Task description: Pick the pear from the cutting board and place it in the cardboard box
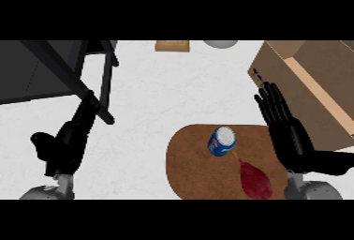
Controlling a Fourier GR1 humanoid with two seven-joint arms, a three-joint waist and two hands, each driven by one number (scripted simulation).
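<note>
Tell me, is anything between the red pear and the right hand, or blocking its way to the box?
Nothing visible does. The pear lies on the cutting board, just left of the open right hand. The box sits right behind that hand. The blue can stands off to the left, clear of both paths.

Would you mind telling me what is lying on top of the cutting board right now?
A blue can and a red pear lie on the cutting board. The right hand covers its right edge.
</note>
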